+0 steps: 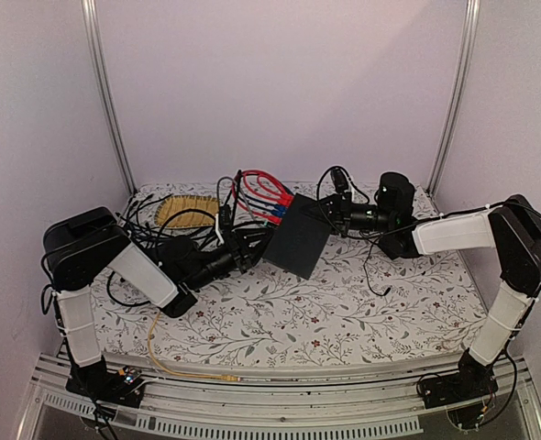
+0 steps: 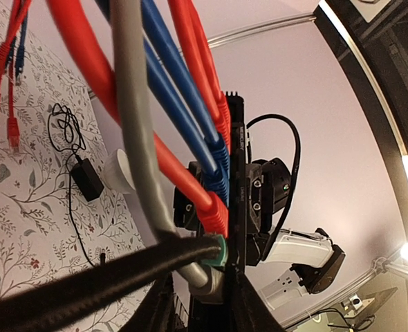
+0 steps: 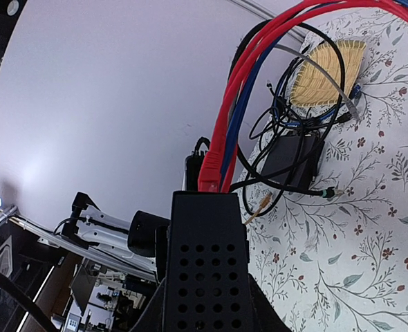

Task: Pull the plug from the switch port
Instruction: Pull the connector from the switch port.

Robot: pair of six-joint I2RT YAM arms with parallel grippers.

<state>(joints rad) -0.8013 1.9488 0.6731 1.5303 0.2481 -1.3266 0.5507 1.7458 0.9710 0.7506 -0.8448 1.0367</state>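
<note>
While right end effector (image 1: pixel 328 216) pinches the switch (image 1: pixel 298 243), ports (image 1: pixel 278 220) face left — left end effector (image 2: pixel 200 299): cannot tell.

Flat matte-black rectangular switch box (image 1: pixel 298 243), slanted cornerwise, middle of the tabletop (image 1: pixel 362 302), red and blue cable plugs (image 2: pixel 214 216) seated in ports (image 2: pixel 236 166) along its thin edge

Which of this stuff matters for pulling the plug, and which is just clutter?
Job: switch box; red cables, blue cables and grey cable plugged into it; left gripper by them; right gripper holding the box.
Lying about: woven mat; dark grey box; small black adapter; tan cable.
</note>
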